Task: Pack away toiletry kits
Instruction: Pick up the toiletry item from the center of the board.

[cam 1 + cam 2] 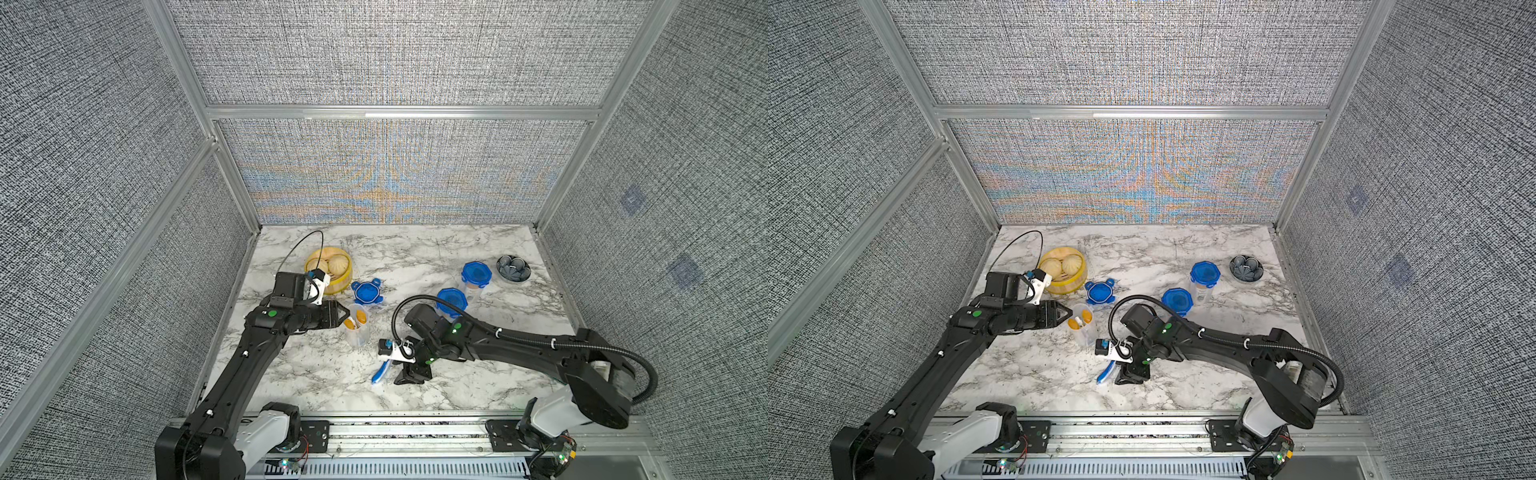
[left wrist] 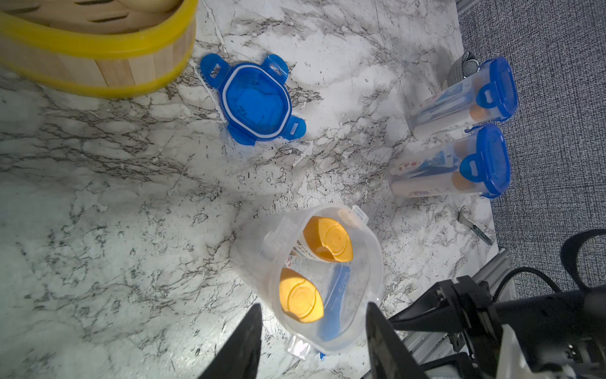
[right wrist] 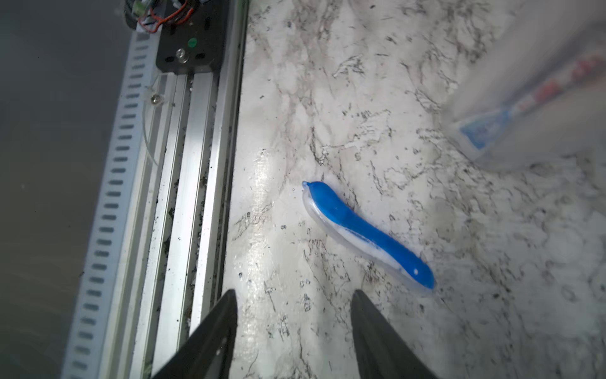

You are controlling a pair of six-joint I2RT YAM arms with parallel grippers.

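Final kit: my right hand hangs open and empty beside the toothbrush lying lower-centre on the surface, my left hand parted around the open jar; next I must straddle and pinch the toothbrush.

Overhead stereo pair; downward wrist close-ups

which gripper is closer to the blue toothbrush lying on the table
Right. The right gripper is open just beside the toothbrush, not touching it. The left gripper is farther off, at the rim of the open jar.
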